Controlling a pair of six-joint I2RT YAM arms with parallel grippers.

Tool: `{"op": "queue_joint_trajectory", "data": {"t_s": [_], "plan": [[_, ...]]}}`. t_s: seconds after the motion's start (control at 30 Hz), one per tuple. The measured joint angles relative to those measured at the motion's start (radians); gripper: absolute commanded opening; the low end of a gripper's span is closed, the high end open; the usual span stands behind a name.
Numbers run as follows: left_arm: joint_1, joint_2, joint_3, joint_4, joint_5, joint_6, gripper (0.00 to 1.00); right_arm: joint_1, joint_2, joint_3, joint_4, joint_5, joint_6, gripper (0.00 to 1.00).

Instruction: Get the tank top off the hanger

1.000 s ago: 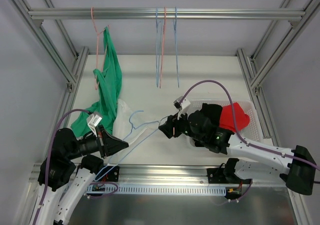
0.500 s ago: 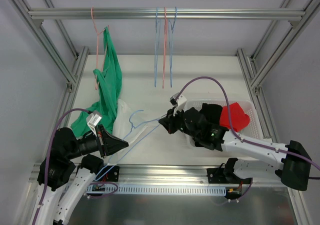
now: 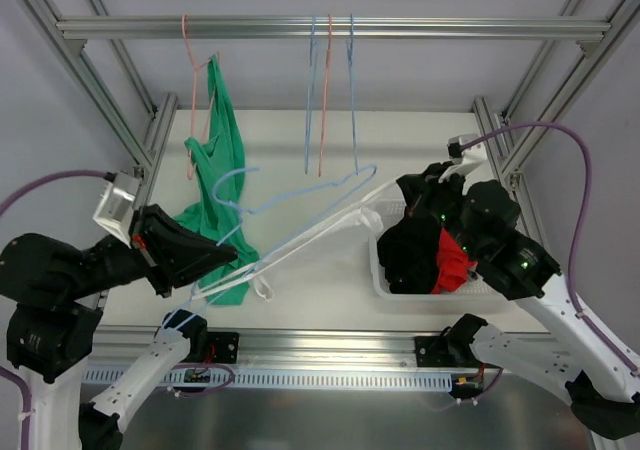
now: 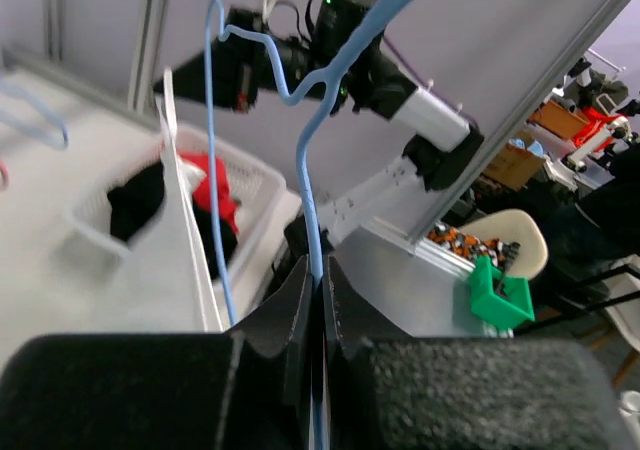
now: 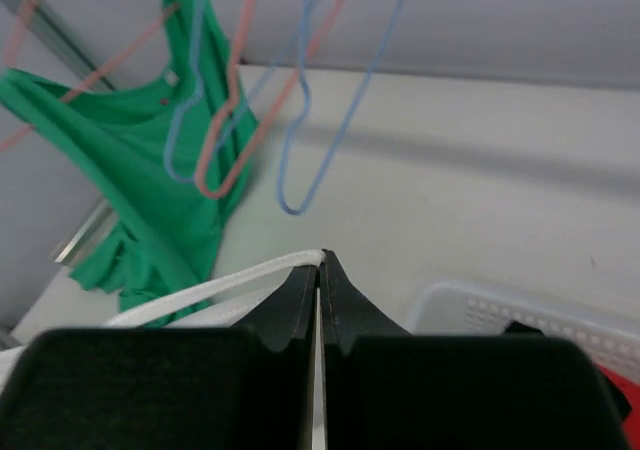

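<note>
- Step in hand: pulling white tank top [image 5: 240, 278] onto pale blue wire hanger [image 4: 303, 165].
- Left jaws clamped on hanger; right jaws pinched on garment strap, which is stretched taut above worktop [image 3: 420, 140].
- Next move, judged: draw strap over hanger shoulder.

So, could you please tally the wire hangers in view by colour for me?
Blue wire hangers: 3
Pink wire hangers: 2
Total: 5
</note>
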Motion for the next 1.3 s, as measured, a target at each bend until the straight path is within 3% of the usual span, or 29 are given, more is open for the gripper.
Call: {"op": "queue_joint_trajectory", "data": {"t_s": [0.13,0.4,0.53,0.67,0.8,0.97,1.3], "plan": [[0.0,0.075,0.015,0.318,-0.016,-0.107,0.0,-0.004,0.026,0.165,-0.035,-0.159,-0.009,0.0],[-0.011,0.13,-0.378,1.045,-0.283,-0.269,0.0,0.007,0.01,0.148,-0.03,-0.442,0.044,0.0],[-0.118,0.263,-0.445,1.314,-0.383,-0.244,0.0,0.101,0.04,0.08,-0.025,-0.508,0.044,0.0],[-0.251,0.423,-0.453,1.543,-0.394,-0.19,0.0,0.216,0.114,0.036,-0.018,-0.511,0.034,0.0],[-0.283,0.491,-0.557,1.682,-0.396,-0.137,0.0,0.259,0.154,-0.038,-0.006,-0.47,0.038,0.0],[-0.283,0.484,-0.692,1.706,-0.422,-0.058,0.0,0.299,0.212,-0.108,0.024,-0.401,0.058,0.0],[-0.288,0.444,-0.74,1.736,-0.528,0.003,0.0,0.447,0.41,-0.18,0.116,-0.19,0.126,0.01]]}}
